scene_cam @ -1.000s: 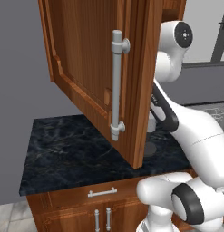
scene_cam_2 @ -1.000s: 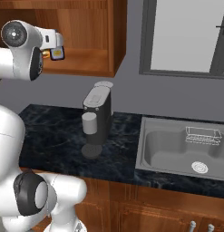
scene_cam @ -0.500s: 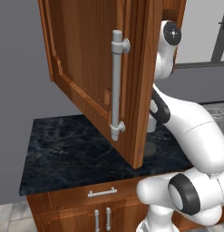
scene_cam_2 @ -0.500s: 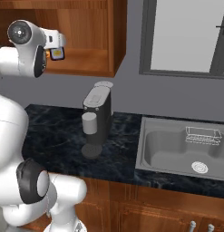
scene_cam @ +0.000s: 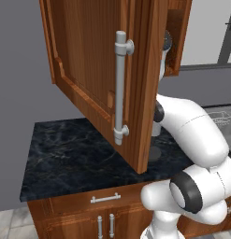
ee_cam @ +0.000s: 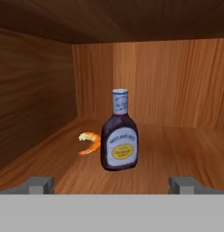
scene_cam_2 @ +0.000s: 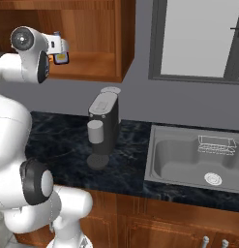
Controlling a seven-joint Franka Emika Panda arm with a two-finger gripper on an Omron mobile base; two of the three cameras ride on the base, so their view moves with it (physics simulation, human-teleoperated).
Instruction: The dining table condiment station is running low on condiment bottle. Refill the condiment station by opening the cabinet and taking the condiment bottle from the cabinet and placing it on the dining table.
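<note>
The condiment bottle [ee_cam: 119, 135] is dark maroon with a pale cap and a yellow-and-white label. It stands upright on the cabinet's wooden shelf [ee_cam: 168, 154], straight ahead of my gripper [ee_cam: 111, 186] and some way off. The gripper is open, its fingertips [ee_cam: 39, 185] set wide apart with nothing between them. The cabinet door [scene_cam: 100, 70] with its silver bar handle [scene_cam: 120, 88] is swung wide open. My hand [scene_cam_2: 54, 44] is raised at the mouth of the cabinet [scene_cam_2: 92, 43]. The dining table and the condiment station are out of view.
A small orange shrimp [ee_cam: 90, 142] lies on the shelf just left of the bottle. Below the cabinet, a grey coffee machine [scene_cam_2: 102, 127] stands on the black marble counter [scene_cam_2: 63, 145]. A steel sink [scene_cam_2: 198, 162] lies to its right. The open door hides much of my arm in the left base view.
The arm has shifted at the cabinet mouth. In the left base view its upper end has slipped behind the open door. The gripper stays open and the door has not moved.
</note>
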